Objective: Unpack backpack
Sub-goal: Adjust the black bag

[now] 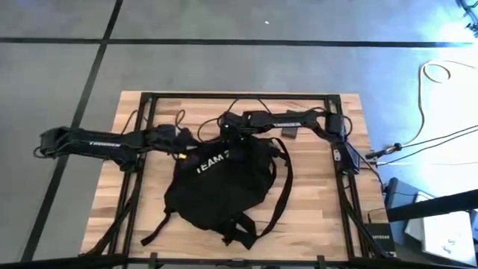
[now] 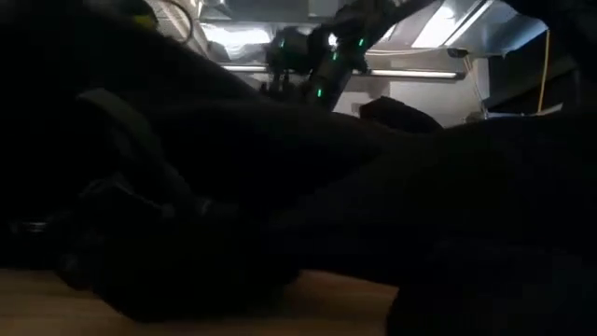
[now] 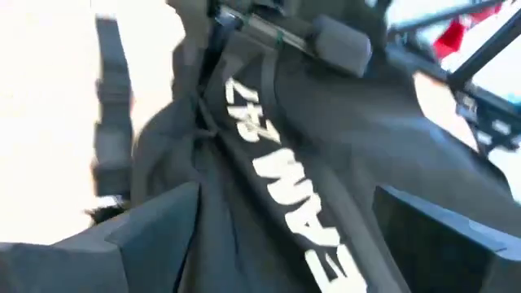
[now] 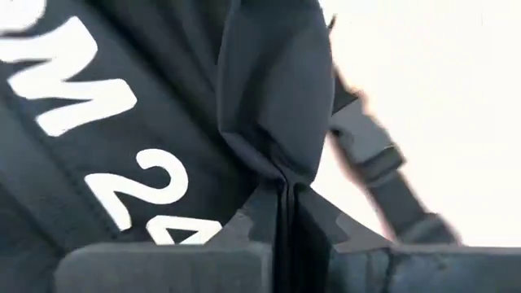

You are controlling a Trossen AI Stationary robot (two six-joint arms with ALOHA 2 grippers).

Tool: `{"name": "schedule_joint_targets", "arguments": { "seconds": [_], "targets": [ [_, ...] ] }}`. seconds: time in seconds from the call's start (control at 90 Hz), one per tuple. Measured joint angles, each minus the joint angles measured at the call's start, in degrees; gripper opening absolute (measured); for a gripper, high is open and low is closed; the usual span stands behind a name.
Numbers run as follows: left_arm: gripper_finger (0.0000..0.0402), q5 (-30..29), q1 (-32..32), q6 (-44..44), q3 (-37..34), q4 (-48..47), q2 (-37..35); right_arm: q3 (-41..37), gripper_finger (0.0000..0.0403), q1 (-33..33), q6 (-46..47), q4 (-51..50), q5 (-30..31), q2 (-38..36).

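The backpack (image 1: 216, 187) lies flat mid-table, black soft fabric, "TEAM 247" lettering facing up, top end toward the far edge where both arms meet it, straps (image 1: 282, 183) trailing off to the right side and toward the near edge. Looks limp and slumped, so prob light-ish but floppy: it'll sag and fold wherever it's lifted, and the fabric will bunch instead of sliding. Best hold, imo, is a fabric fold or seam near the top opening, w/ the other arm pinning or pulling opposite so the mouth spreads. Right gripper (image 4: 285, 236) is at the bag's top edge, fingers closed tight on a pinched ridge of black fabric (image 4: 273, 98) right by the lettering; a strap buckle (image 4: 370, 155) hangs just beside. Left gripper (image 1: 181, 152) sits at the bag's top-left corner, touching or nearly; its wrist view looks along the lettering but doesn't show the fingers clearly, so can't tell if it's open or holding anything. Nothing unpacked yet as far as visible. Table (image 1: 314, 202) is light wood planks w/ a black metal frame (image 1: 239, 96) round it; grey floor w/ dark lines beyond, cables (image 1: 441, 75) off to the right. Low view is mostly blocked by dark bag fabric, w/ green LEDs on an arm behind.
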Motion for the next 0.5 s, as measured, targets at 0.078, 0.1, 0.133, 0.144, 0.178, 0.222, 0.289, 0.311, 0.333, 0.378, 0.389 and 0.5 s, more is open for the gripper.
{"name": "schedule_joint_targets", "arguments": {
  "seconds": [0.078,0.1,0.133,0.144,0.178,0.222,0.289,0.311,0.333,0.378,0.389,0.5],
  "targets": [
    [0.0351,-2.04,0.88,0.98,0.01,0.06,-3.82,0.01,0.0003,-0.08,-0.20,-0.06,2.73,-3.47],
    [0.0351,-2.69,1.17,1.15,0.01,0.12,-5.08,0.05,0.0003,-0.19,-0.22,0.01,4.00,-4.40],
    [0.0351,-3.89,1.62,1.81,0.01,0.17,-7.08,0.09,0.0003,-0.29,-0.23,0.08,5.55,-5.84],
    [0.0351,-4.25,1.75,2.11,0.01,0.21,-7.77,0.11,0.0003,-0.35,-0.22,0.11,6.03,-6.28],
    [0.0351,-5.45,2.15,2.51,0.01,0.53,-9.74,0.09,0.0002,-0.73,-0.26,0.11,7.10,-7.58],
    [0.0351,-7.24,2.67,3.02,0.01,1.07,-12.56,0.11,0.0002,-1.25,-0.24,0.17,8.00,-9.27],
    [0.0351,-10.14,3.33,3.54,0.01,1.91,-16.61,0.11,0.0002,-2.11,-0.24,0.25,8.66,-11.82],
    [0.0351,-11.08,3.55,3.68,0.01,2.32,-17.84,0.11,0.0002,-2.37,-0.24,0.45,8.76,-12.70],
    [0.0351,-12.14,3.75,3.85,0.03,2.79,-19.05,0.11,0.0002,-2.67,-0.24,0.86,8.86,-13.59],
    [0.0351,-14.28,4.15,4.36,0.06,3.37,-21.14,0.11,0.0002,-3.25,-0.24,1.80,9.21,-15.32],
    [0.0351,-14.80,4.26,4.51,0.06,3.46,-21.63,0.11,0.0002,-3.39,-0.24,2.12,9.27,-15.69],
    [0.0351,-18.76,4.86,5.47,0.08,3.52,-25.38,0.11,0.0001,-5.00,-0.61,6.24,9.81,-18.90]
  ]
}}
